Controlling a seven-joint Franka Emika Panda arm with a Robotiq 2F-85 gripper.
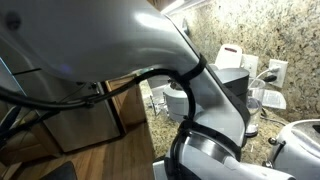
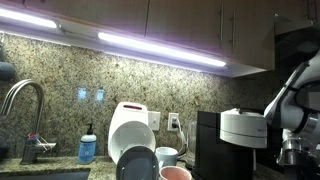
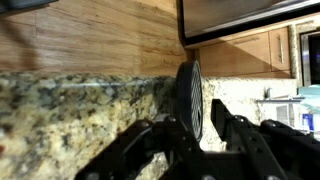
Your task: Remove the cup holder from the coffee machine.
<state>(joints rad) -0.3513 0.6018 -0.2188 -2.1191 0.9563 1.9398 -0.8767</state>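
Granite backsplash (image 2: 60, 70) ran behind the counter, w/ strip lights under wood cabinets (image 2: 190, 20). Faucet (image 2: 25, 100) and blue soap bottle (image 2: 88, 147) sat at one end, white cutting board mid-counter. Coffee machine (image 2: 232, 135) stood beyond it: black body, white domed head. Robot arm (image 2: 292, 100) hung just beside the machine. Wrist cam showed the gripper (image 3: 192, 128) clenched on the cup holder (image 3: 187, 95). The black disc was held upright, edge-on to the lens, grated face turned sideways, a finger (image 3: 160, 140) on either side. Holder was off the machine, up in front of granite & cabinet fronts. In an exterior view the arm (image 1: 150, 50) filled most of the pic; holder not visible there.
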